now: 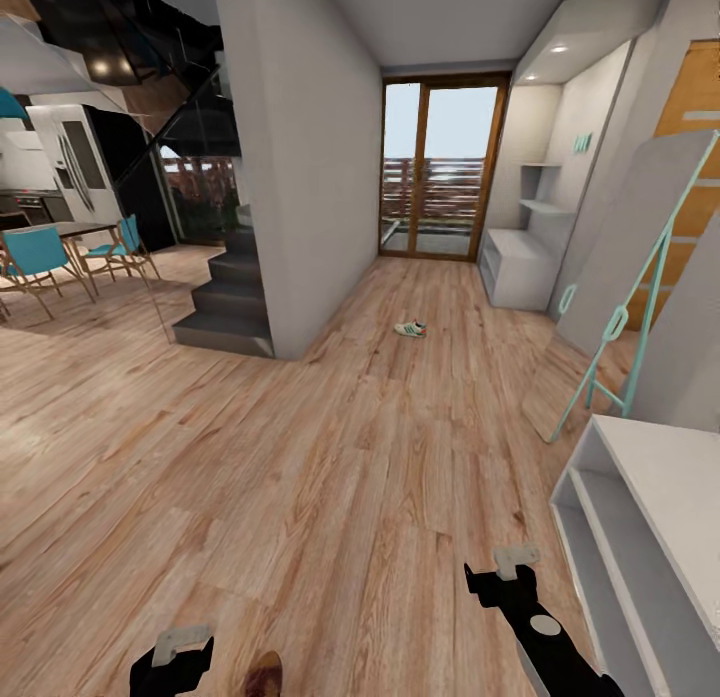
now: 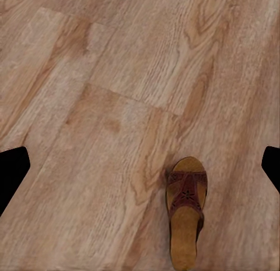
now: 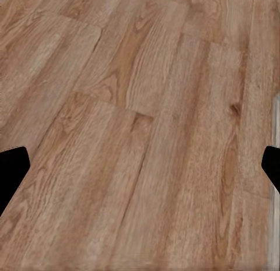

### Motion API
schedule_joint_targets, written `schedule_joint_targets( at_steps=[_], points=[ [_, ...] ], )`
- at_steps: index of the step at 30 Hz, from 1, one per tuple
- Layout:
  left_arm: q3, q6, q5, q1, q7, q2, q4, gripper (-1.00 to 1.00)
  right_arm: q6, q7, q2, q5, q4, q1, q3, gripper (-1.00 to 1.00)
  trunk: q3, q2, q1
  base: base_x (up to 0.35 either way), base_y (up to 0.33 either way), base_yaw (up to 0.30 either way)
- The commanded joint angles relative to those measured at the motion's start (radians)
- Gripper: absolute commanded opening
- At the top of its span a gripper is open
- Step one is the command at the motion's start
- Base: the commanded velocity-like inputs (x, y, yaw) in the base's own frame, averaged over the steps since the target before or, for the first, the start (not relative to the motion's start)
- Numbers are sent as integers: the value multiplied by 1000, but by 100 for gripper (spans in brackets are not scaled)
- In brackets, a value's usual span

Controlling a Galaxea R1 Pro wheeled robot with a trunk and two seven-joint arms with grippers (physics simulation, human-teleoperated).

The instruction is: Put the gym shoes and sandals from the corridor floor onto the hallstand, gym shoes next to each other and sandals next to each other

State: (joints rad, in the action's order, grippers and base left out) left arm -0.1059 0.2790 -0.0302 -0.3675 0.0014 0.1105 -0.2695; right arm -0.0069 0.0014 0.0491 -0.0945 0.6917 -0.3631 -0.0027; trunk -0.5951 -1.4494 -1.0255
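Left gripper (image 1: 172,657) hangs low over the floor (image 1: 300,457), fingers spread wide, nothing between them. Just to its right, at the near edge of the head view, lies a sandal (image 1: 263,675). The left wrist view shows that sandal (image 2: 185,213) flat on the planks, strap up, between the two dark fingertips (image 2: 11,172) but apart from both.

Right gripper (image 1: 497,575) also spread, empty, over bare planks (image 3: 140,131). To its right, close by, a white two-shelf bench (image 1: 640,517).

Farther down the corridor, mid-floor, one gym shoe (image 1: 411,328) on its own. Beyond it, far right against the wall, the pale grey hallstand (image 1: 520,267) with its staggered wall shelves. A glass door (image 1: 440,167) ends the corridor. Stairs (image 1: 225,297) far left.
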Motion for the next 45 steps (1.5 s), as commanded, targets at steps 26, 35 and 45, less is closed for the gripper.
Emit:
schedule_joint_targets(
  at_steps=[26,35,45],
  points=[
    [-1,3,-1,-1,-3,0,0,100,-1,-3,0,-10,0,0,-2,100,-1,-1,0,-101,0,1],
    [0,4,0,-1,-3,0,-5,100,-1,-3,1,-10,0,0,-2,100,-4,-8,-3,-1,0,0],
    [-2,3,-1,-1,-3,0,-9,100,1,0,0,-10,4,0,-1,100,-35,-78,-42,0,0,0]
  ],
)
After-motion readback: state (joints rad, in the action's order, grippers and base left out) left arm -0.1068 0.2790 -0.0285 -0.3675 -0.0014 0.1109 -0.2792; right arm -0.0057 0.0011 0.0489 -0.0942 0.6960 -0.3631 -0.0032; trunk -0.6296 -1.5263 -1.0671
